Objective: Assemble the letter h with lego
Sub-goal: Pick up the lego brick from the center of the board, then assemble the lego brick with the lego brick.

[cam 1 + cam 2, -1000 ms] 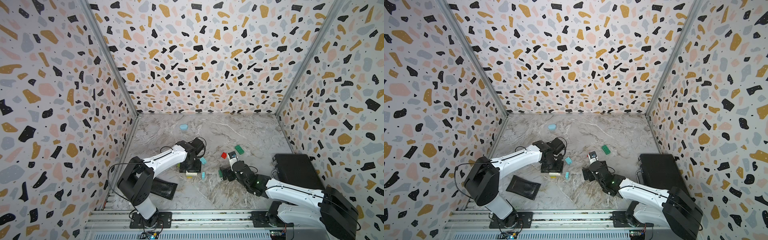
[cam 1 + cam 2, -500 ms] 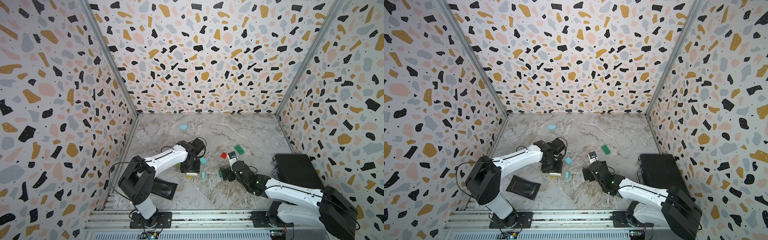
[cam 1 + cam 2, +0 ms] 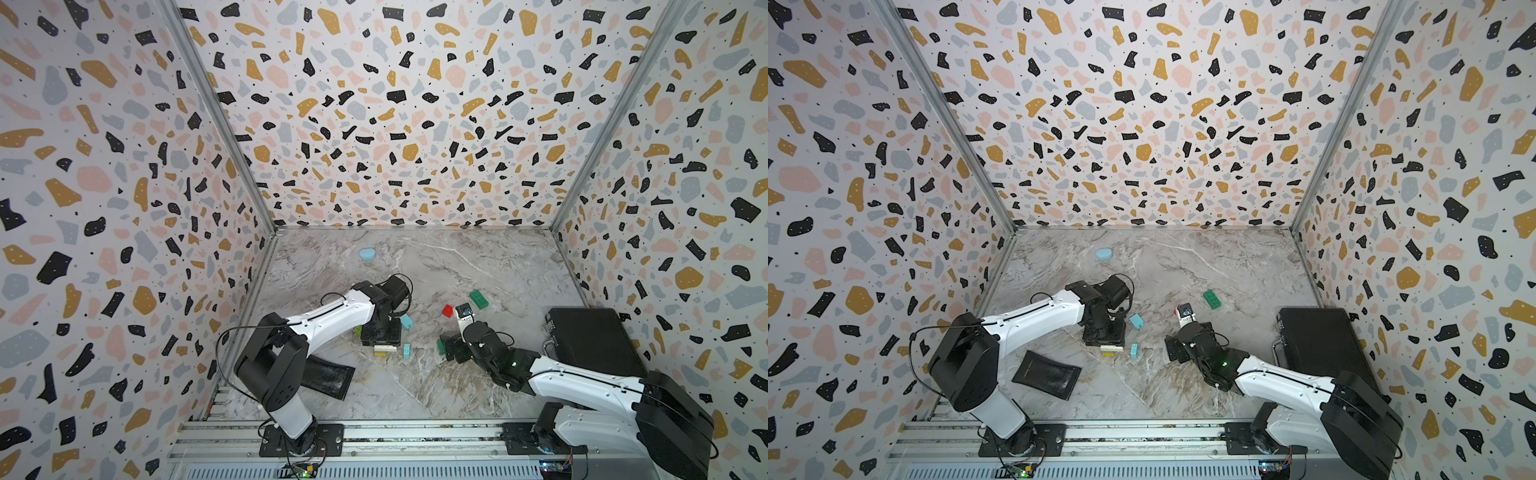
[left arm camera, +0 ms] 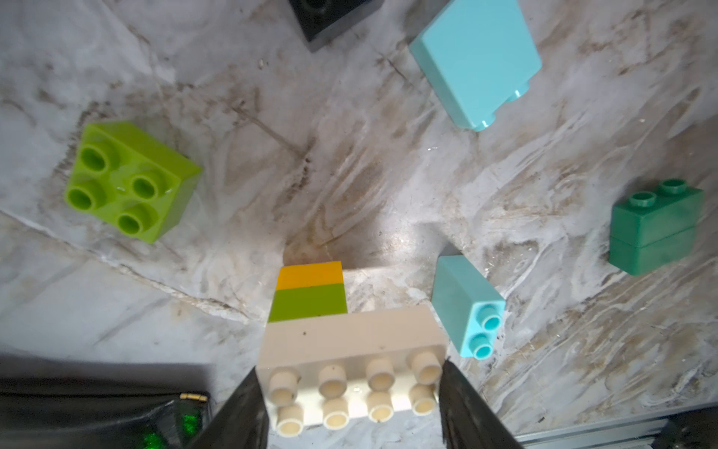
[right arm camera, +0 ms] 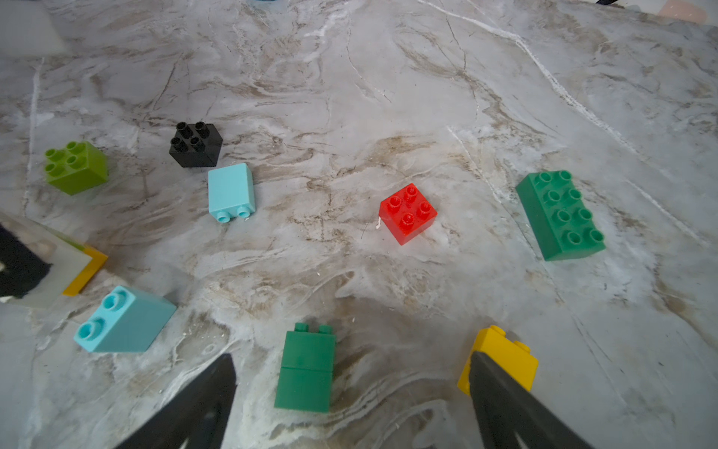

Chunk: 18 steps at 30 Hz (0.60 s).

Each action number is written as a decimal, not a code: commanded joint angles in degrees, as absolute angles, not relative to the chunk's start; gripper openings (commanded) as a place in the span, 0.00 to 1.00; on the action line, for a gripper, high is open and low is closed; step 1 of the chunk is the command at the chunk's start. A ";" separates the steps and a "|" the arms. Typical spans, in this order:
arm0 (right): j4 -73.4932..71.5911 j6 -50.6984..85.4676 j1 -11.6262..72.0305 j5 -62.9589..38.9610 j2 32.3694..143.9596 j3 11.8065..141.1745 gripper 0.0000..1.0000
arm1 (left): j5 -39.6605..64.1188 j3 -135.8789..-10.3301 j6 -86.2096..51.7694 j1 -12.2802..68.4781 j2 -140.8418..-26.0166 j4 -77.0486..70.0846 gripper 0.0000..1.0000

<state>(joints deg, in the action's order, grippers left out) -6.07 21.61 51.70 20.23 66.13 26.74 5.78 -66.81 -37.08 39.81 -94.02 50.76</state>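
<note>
Two risks faced you: your left gripper (image 4: 349,369), clamped on the long white studded brick (image 4: 349,342) atop the lime-and-orange brick stack (image 4: 309,291), could topple it, your right gripper (image 5: 351,357), jaws apart around the dark green brick pair (image 5: 307,369), could nudge the yellow brick (image 5: 505,353); the black hard case (image 3: 594,340) lay shut, contents unseen.

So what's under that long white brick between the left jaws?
A lime brick, then an orange brick beneath it, stacked under one end of the white brick; its other end overhangs. Their studs and the spot of table beneath the stack are covered.
</note>
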 commanded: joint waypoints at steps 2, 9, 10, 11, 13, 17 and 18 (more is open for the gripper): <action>-5.85 21.56 51.45 20.04 66.64 29.01 0.95 | 7.48 -66.62 -36.61 39.82 -90.40 49.94 0.39; -5.81 21.68 51.42 19.79 67.50 29.35 0.95 | 9.01 -67.01 -36.35 40.82 -90.39 49.46 0.35; -5.81 21.70 51.50 19.80 67.65 29.36 0.95 | 9.05 -67.11 -36.38 41.09 -90.69 49.47 0.34; -5.76 21.66 51.43 19.84 67.83 29.44 0.95 | 9.17 -67.28 -36.39 41.43 -91.05 49.46 0.34; -5.67 21.79 51.39 19.95 68.16 29.63 0.95 | 9.10 -67.40 -36.39 41.97 -91.53 49.35 0.33; -5.47 21.95 51.35 19.78 69.05 30.02 0.95 | 9.01 -67.89 -36.41 42.65 -92.74 49.04 0.33; -5.37 21.95 51.38 19.86 69.23 30.17 0.94 | 9.05 -68.02 -36.34 42.76 -93.02 49.12 0.33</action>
<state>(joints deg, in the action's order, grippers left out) -6.04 21.65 51.59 19.88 68.95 27.66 8.75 -66.78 -37.01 42.26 -91.98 49.23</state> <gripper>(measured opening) 0.947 0.606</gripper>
